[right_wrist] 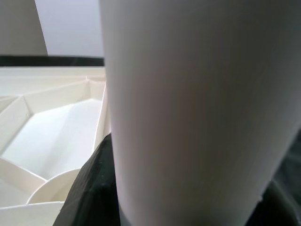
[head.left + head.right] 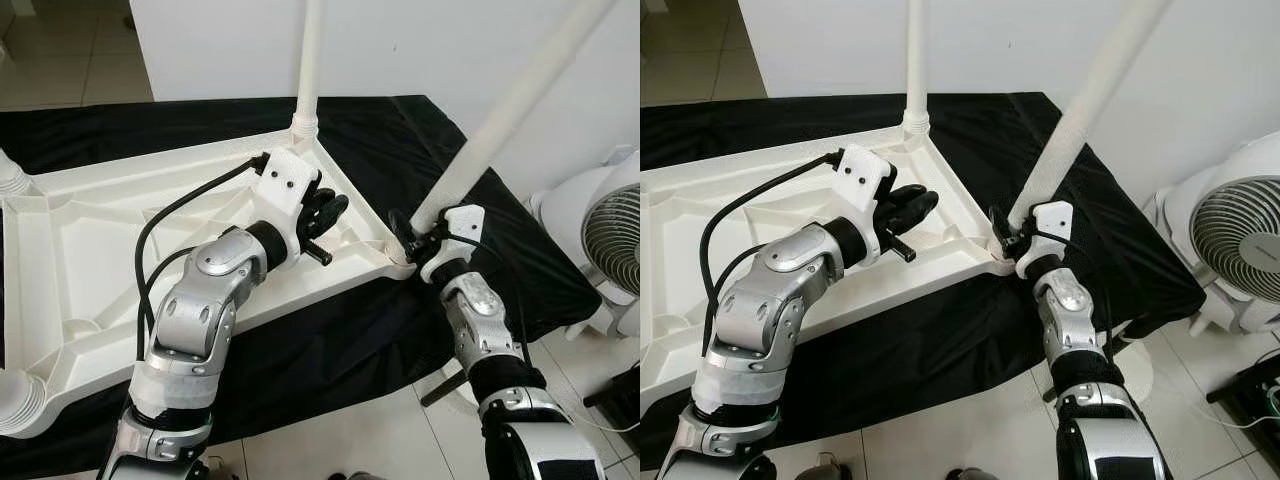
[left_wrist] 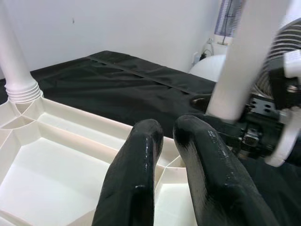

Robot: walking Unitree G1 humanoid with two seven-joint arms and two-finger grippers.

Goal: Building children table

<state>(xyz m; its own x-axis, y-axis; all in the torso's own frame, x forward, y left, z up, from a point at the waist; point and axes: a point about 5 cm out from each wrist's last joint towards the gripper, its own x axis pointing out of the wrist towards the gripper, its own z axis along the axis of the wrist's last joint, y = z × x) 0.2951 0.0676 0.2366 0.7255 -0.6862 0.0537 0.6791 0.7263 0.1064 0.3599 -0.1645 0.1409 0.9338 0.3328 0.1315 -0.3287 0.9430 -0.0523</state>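
Observation:
A white plastic table top [image 2: 100, 250] lies upside down on a black cloth [image 2: 420, 150]. One white leg [image 2: 311, 60] stands upright in its far corner socket. A second white leg [image 2: 510, 105] leans over the near right corner, its lower end at the socket. My right gripper [image 2: 412, 238] is shut on this leg just above the corner; the right wrist view shows the leg [image 1: 188, 117] between the black fingers [image 1: 91, 188]. My left gripper [image 2: 328, 210] hovers over the table's ribbed underside beside that corner, fingers [image 3: 136, 174] together and holding nothing.
Ribbed ends of two more legs [image 2: 12, 178] [image 2: 20, 400] show at the table's left corners. A white fan [image 2: 610, 240] stands on the tiled floor to the right. A white wall [image 2: 420, 40] rises behind the cloth.

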